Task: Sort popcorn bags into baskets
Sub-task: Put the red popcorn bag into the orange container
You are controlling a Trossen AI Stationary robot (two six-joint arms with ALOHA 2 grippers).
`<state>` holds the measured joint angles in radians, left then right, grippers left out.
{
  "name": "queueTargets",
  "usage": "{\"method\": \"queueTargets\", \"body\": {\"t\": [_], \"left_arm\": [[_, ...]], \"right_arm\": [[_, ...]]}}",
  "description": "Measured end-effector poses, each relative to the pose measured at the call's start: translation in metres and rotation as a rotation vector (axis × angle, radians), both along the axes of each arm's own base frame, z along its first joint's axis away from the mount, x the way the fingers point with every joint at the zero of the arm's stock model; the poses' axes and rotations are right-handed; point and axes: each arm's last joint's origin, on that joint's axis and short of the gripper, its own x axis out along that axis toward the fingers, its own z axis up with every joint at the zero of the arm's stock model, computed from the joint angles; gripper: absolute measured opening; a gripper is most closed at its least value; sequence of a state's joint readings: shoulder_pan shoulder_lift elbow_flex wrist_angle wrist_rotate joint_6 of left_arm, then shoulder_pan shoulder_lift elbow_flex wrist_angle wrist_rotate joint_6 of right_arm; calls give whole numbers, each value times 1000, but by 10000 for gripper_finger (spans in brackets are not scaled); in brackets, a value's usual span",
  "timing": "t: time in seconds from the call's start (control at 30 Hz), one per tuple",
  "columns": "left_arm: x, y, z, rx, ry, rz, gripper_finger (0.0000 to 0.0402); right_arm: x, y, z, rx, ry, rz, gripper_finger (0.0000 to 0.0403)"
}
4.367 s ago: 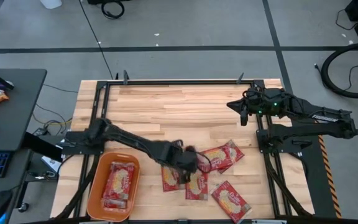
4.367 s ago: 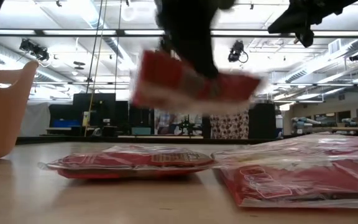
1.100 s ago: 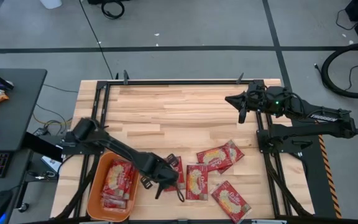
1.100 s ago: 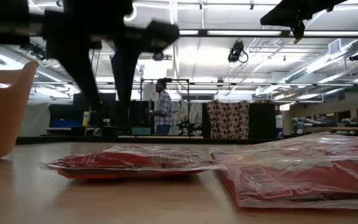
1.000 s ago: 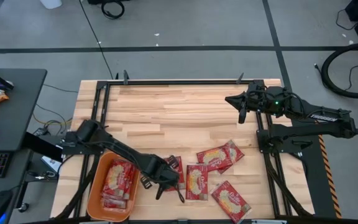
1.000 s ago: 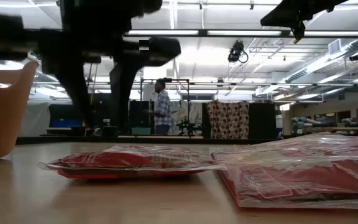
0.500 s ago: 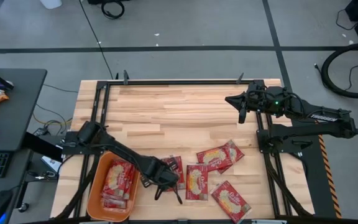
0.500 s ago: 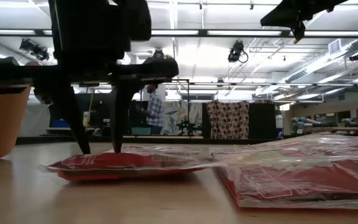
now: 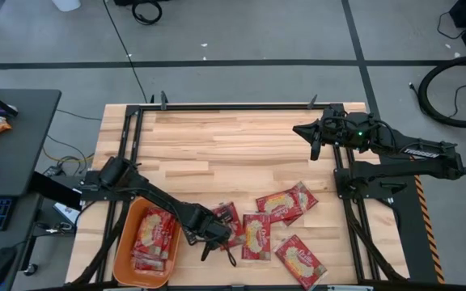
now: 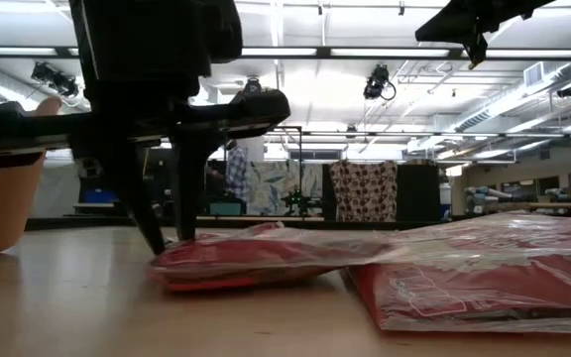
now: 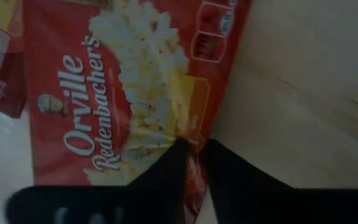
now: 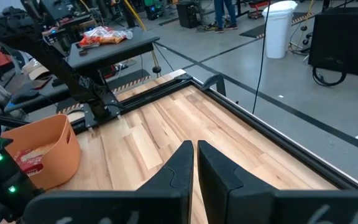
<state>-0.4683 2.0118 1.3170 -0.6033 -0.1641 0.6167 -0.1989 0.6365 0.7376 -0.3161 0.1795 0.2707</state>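
The left claw [image 9: 217, 235] is down on the table [image 9: 233, 137] at the near edge, directly over a red popcorn bag [image 9: 226, 221] that lies just right of the orange basket [image 9: 122, 257]. In the left wrist view the 2 fingers [image 11: 166, 171] are nearly together, pinching a fold of wrapper at one edge of the bag [image 11: 123, 93]; the low view shows that end of the bag [image 10: 256, 260] puckered upward beneath the claw [image 10: 171, 233]. Judgement: the claw is closed on the bag, and the lift has not begun.

The basket already contains at least 2 bags [image 9: 154, 234]. 4 more bags [image 9: 285, 202] lie flat on the table to the right of the gripped bag.

Key relation: the basket lies directly toward the left arm's base from the claw, so the transfer is a short lift and retraction. The left arm is much nearer to both bag and basket.

The right claw [image 9: 315, 148] is parked above the far right of the table, fingers closed and holding nothing.
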Motion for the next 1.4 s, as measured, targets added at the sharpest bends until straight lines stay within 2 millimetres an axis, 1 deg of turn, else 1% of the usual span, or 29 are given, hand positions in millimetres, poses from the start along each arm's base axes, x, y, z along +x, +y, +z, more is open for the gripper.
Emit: {"method": "queueTargets", "body": {"t": [0.07, 0.1, 0.2, 0.3, 0.4, 0.5, 0.6, 0.7, 0.77, 0.83, 0.9, 0.97, 1.1, 1.2, 1.3, 1.4], "left_arm": [[0, 0, 0, -2, 2, 5, 19], [0, 0, 0, -6, 3, 18, 11], [0, 2, 5, -25, 22, 98, 7], [2, 9, 19, -72, 38, 230, 4], [8, 20, 50, -200, -10, 415, 3], [9, 35, 79, -368, -38, 632, 3], [5, 50, 111, -578, -42, 867, 2], [-4, 61, 137, -771, 5, 1070, 2], [-12, 63, 151, -866, 46, 1158, 1], [-22, 60, 165, -944, 76, 1204, 1], [-33, 52, 177, -997, 103, 1223, 1], [-45, 40, 185, -1029, 133, 1233, 1], [-78, 16, 190, -1007, 204, 1294, 1], [-105, 0, 185, -946, 275, 1384, 1], [-131, -10, 184, -939, 326, 1485, 1], [-157, -14, 185, -919, 335, 1601, 0]], "right_arm": [[0, 0, 0, 0, 0, 0, 26], [0, 0, 0, 0, 0, 0, 26], [0, 0, 0, 0, 0, 0, 26], [0, 0, 0, 0, 0, 0, 26], [0, 0, 0, 0, 0, 0, 26], [0, 0, 0, 0, 0, 6, 26], [0, 0, 0, -5, 3, 18, 26], [0, 0, 0, -6, 3, 18, 26], [0, 0, 0, -6, 3, 18, 26], [0, 0, 0, -13, 5, 19, 26], [0, 0, 0, -26, 10, 22, 26], [0, 0, 0, -33, 13, 24, 26], [0, 0, 1, -40, 7, 25, 26], [0, 0, 1, -41, 7, 25, 26], [0, 0, 1, -44, 9, 25, 26], [0, 0, 1, -51, 11, 27, 26]]}}
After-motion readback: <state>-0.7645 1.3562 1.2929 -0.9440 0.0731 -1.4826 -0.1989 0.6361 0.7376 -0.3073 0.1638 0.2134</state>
